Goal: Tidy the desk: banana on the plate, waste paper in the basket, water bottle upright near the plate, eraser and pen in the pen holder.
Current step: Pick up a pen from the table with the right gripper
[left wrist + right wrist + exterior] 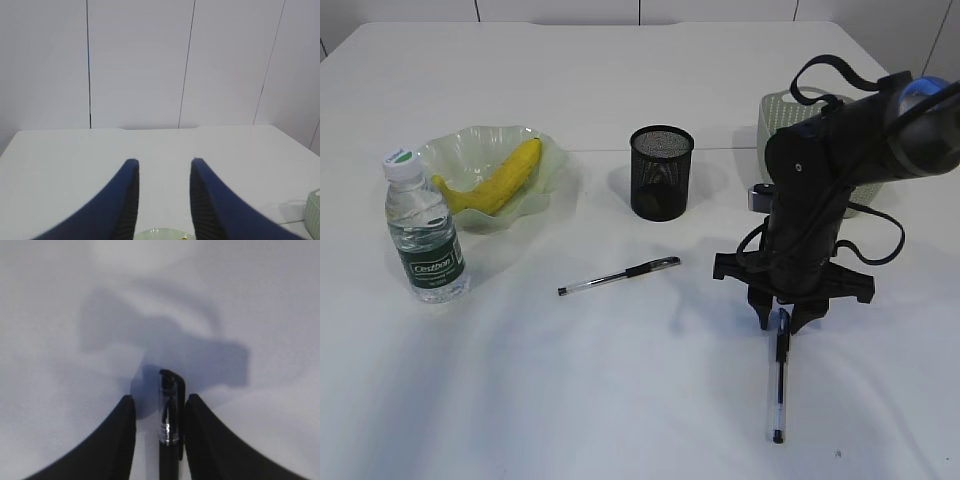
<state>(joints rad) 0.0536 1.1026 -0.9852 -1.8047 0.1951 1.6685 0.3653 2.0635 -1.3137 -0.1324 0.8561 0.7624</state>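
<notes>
A black-capped clear pen (778, 390) lies on the table at the lower right. My right gripper (781, 322) stands over its cap end. In the right wrist view the pen (170, 415) sits between the black fingers of the right gripper (159, 401), close to the right one with a gap on the left; the jaws are open. A second pen (620, 275) lies mid-table before the black mesh pen holder (661, 172). The banana (505, 175) rests on the green plate (552, 152); the water bottle (425, 230) stands upright beside it. My left gripper (164, 165) is open and empty. Eraser and waste paper are hidden.
A pale green basket (782, 108) stands at the back right, partly behind the right arm. A small pale object (758, 197) peeks out beside that arm; I cannot tell what it is. The left wrist view shows the plate's rim (160, 234) below the fingers.
</notes>
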